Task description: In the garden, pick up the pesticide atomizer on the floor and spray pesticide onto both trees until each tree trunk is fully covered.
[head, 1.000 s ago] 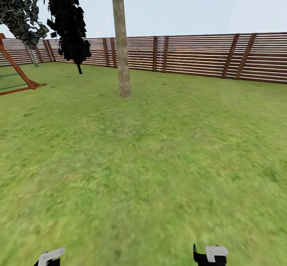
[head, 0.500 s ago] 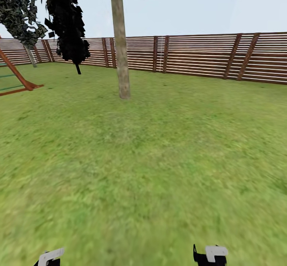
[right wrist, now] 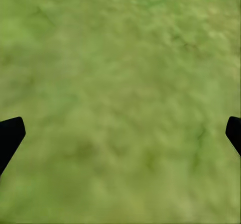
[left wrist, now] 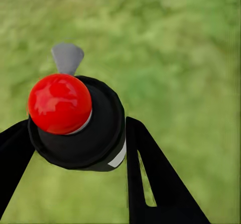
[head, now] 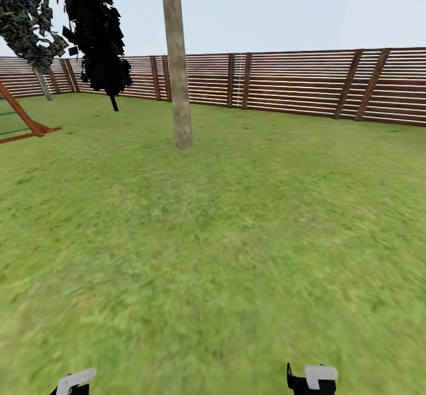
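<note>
Left pincer (left wrist: 75, 148) was clamped on our atomizer (left wrist: 75, 121), right one (right wrist: 120, 133) spread empty; next we'd have to close in on that tree trunk (head: 177, 70).

A fenced garden: grass lawn (head: 236, 253), a slatted wooden fence (head: 296, 81), a tall tree (head: 177, 64) and open sky.

atomizer (left wrist: 80, 128): black, red-capped, in left claw (left wrist: 75, 148) | tree trunk (head: 176, 70): upright

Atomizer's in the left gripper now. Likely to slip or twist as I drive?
The atomizer looks rigid, with a round black body, so it could probably rotate between the left gripper's fingers. Its smooth red knob likely offers poor grip.
</note>
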`<state>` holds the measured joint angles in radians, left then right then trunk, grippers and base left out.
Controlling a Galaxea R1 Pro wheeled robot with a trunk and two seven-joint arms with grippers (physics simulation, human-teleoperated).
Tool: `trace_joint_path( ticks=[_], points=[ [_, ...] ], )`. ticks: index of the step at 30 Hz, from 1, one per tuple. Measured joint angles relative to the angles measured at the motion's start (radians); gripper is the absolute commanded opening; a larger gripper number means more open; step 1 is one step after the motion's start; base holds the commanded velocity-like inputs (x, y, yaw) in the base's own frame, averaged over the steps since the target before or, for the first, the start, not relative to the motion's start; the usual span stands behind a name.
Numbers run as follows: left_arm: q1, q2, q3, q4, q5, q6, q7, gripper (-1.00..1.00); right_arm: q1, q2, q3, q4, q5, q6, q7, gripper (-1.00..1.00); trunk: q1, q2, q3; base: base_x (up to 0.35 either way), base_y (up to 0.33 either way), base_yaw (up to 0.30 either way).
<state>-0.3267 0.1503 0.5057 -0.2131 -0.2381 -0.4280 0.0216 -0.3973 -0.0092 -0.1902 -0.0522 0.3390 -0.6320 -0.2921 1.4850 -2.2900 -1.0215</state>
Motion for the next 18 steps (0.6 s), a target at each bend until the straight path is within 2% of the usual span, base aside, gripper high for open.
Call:
trace_joint_path(
  ticks=[18],
  points=[
    [0.000,0.000,0.000,0.000,0.000,0.000,0.000,-1.00,0.000,0.000,0.000,0.000,0.000,0.000,0.000,1.00,0.000,0.000,0.000,0.338,0.000,0.000]
  ],
)
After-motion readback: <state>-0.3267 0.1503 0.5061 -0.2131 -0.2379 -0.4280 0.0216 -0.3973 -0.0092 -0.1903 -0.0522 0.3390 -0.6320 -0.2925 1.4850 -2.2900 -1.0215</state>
